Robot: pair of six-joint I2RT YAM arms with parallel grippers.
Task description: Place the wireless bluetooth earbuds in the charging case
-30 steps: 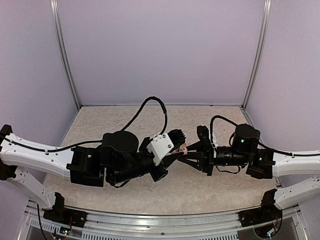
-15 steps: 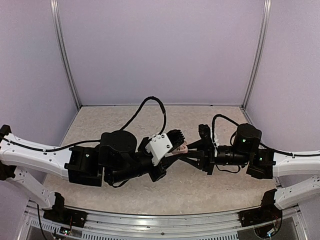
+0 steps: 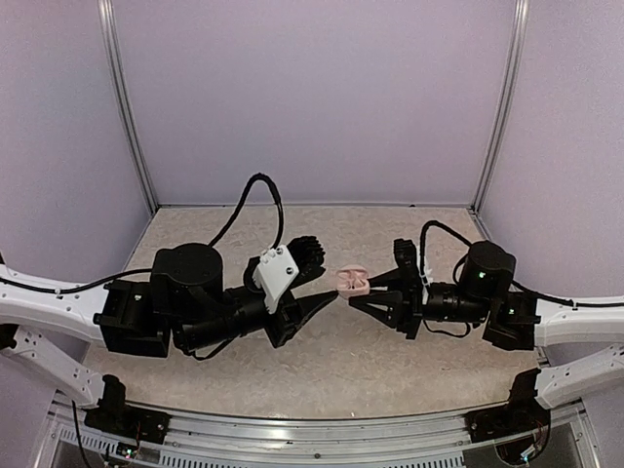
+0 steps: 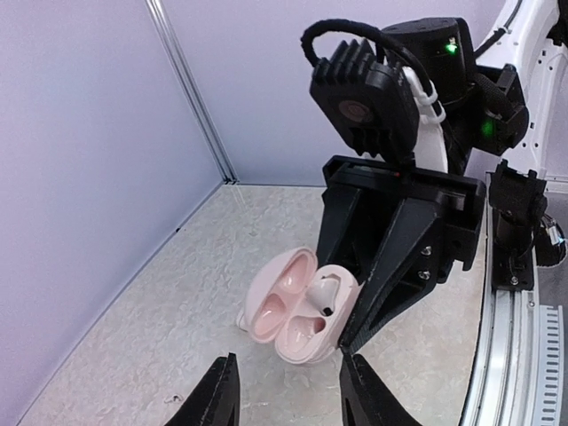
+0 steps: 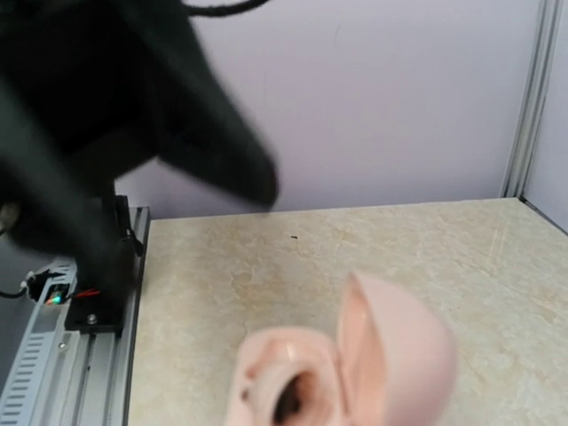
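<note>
The charging case [image 3: 351, 282] is pale pinkish-white and stands open, lid up, high above the table. My right gripper [image 3: 361, 292] is shut on its base, one finger [image 4: 383, 282] on each side. In the left wrist view the case [image 4: 286, 312] shows one white earbud [image 4: 327, 293] seated in the well nearest that finger. The other well looks empty, and I see no second earbud clearly. My left gripper [image 3: 324, 298] is open and empty, a short way left of the case, its fingertips [image 4: 217, 395] wide apart. The right wrist view shows the case [image 5: 390, 355] blurred and very close.
The tabletop [image 3: 390, 361] is beige and speckled, with lilac walls on three sides. A metal rail [image 3: 292, 429] runs along the near edge. The left arm [image 5: 133, 115] is a dark blur at the top left of the right wrist view.
My left gripper has pulled back to the left, away from the case, and now stands clear of it. The right gripper still holds the open case, now fully exposed.
</note>
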